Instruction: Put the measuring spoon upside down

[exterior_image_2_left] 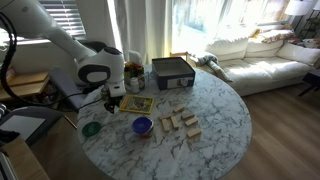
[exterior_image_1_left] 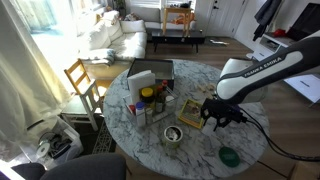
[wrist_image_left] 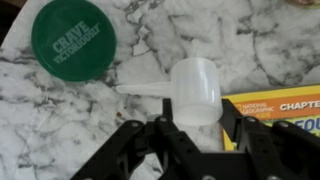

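One measuring spoon between fingers

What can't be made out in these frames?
- Measuring spoon: wrist view, glare washes out its bowl; facing up or down unclear.
- Same spoon, both exterior views: too small, lost beneath the gripper.
- Book: wrist view, cut off by the right edge; title incomplete.
- Green lid: wrist view, smaller lettering blurred.
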You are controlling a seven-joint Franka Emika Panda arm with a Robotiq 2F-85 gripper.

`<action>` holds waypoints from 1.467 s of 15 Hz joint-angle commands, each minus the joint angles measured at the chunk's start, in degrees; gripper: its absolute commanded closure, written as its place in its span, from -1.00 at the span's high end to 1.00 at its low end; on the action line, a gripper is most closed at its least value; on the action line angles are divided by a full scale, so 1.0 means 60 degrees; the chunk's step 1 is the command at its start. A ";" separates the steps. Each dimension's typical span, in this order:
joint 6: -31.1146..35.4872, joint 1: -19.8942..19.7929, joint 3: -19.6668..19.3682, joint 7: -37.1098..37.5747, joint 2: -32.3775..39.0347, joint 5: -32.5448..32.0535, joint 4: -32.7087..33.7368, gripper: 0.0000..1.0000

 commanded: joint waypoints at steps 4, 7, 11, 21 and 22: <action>0.0737 0.0720 -0.0931 0.3869 -0.0556 -0.4706 -0.0808 -0.50; 0.0539 0.0689 -0.0764 0.5122 -0.0454 -0.5710 -0.0679 -0.50; 0.0536 0.0720 -0.0576 0.6183 -0.0420 -0.6269 -0.0666 0.50; 0.0498 -0.0089 0.0135 0.5036 -0.1512 -0.5374 -0.1011 1.00; 0.0463 -0.0358 0.0315 0.4083 -0.1674 -0.4825 -0.1038 1.00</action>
